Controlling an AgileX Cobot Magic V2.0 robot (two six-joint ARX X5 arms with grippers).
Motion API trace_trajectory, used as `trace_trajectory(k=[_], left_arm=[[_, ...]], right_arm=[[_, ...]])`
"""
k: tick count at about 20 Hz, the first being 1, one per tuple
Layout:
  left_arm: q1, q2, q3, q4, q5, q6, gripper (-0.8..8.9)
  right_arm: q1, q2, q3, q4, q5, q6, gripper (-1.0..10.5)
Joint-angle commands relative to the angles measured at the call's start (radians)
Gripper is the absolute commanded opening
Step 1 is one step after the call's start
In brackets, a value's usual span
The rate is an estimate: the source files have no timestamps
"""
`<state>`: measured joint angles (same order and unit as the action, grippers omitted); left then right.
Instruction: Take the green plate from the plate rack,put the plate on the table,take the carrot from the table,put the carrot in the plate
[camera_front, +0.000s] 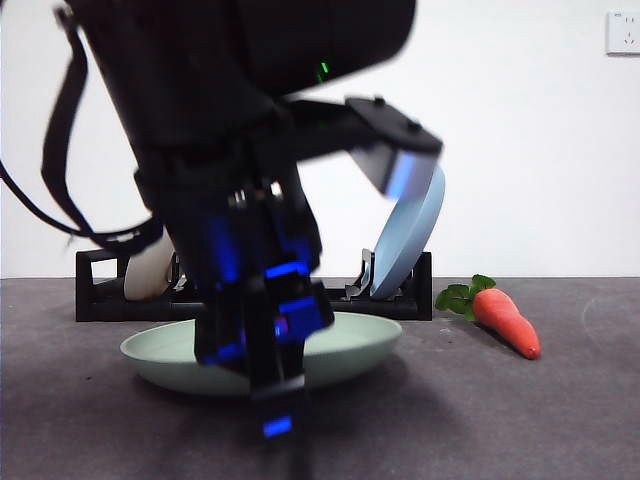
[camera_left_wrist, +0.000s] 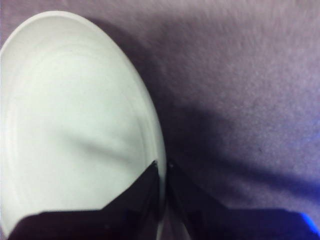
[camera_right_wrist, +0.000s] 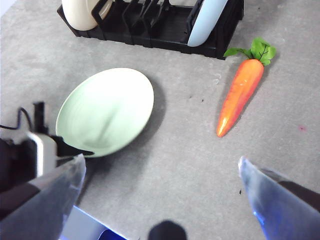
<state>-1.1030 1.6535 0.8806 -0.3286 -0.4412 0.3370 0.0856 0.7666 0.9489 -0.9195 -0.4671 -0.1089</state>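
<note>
Green plate (camera_right_wrist: 105, 111) down flat on the bench (camera_right_wrist: 190, 165), in front of the plate rack (camera_right_wrist: 165, 30). Left hand (camera_left_wrist: 162, 167) pinched tight on its rim. Right hand (camera_right_wrist: 160, 175) wide open, holding nothing, up above. Carrot (camera_right_wrist: 240, 97) near the rack's end, apart from the plate. Next, probably: let go, then grab the carrot.

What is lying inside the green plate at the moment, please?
No food: the green plate shows only its bare pale inside. The left gripper has its jaws shut on the rim, covering a small patch there. The carrot lies apart on the table.
</note>
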Motion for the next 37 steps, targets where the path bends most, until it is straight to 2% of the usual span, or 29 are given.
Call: trace_trajectory(k=[1,2,3,5,6,10,16,18,21,28,34,35,37], left_arm=[[-0.003,0.038,-0.006,0.007,0.006,0.004,-0.03],[-0.003,0.040,-0.006,0.006,0.009,0.003,0.10],[-0.003,0.040,-0.006,0.008,0.022,-0.001,0.72],[-0.003,0.039,-0.002,0.011,0.029,-0.030,2.68],[-0.003,0.039,0.004,0.006,0.029,-0.043,3.20],[-0.008,0.022,0.057,-0.027,0.029,-0.083,3.21],[-0.015,-0.159,0.244,-0.187,0.032,-0.290,3.20],[-0.014,-0.237,0.301,-0.225,0.031,-0.342,3.19],[-0.014,-0.350,0.364,-0.260,0.031,-0.392,3.19],[-0.014,-0.557,0.384,-0.283,0.027,-0.421,3.19],[-0.014,-0.579,0.384,-0.301,0.027,-0.423,3.19],[-0.015,-0.579,0.384,-0.302,0.027,-0.423,3.19],[-0.014,-0.579,0.384,-0.311,0.026,-0.423,3.19]], right_arm=[[0.002,0.008,0.002,0.005,0.002,0.007,6.2],[0.002,0.013,0.003,0.005,0.002,0.007,6.2],[0.002,0.018,0.003,0.005,0.002,0.007,6.2],[0.002,0.034,0.003,0.005,0.002,0.007,6.2],[0.002,0.043,0.003,0.006,0.002,0.007,6.2],[0.002,0.098,0.003,0.024,0.003,0.007,6.2],[0.003,0.278,0.003,0.207,0.032,0.027,6.2],[0.002,0.369,0.003,0.285,0.033,0.040,5.9],[0.007,0.510,0.003,0.414,0.085,0.050,5.9],[0.036,0.800,0.003,0.694,0.211,0.067,5.9],[0.105,0.977,0.003,0.880,0.314,0.075,5.9],[0.116,0.997,0.003,0.898,0.346,0.079,5.8],[0.127,1.027,0.003,0.915,0.369,0.104,4.5]])
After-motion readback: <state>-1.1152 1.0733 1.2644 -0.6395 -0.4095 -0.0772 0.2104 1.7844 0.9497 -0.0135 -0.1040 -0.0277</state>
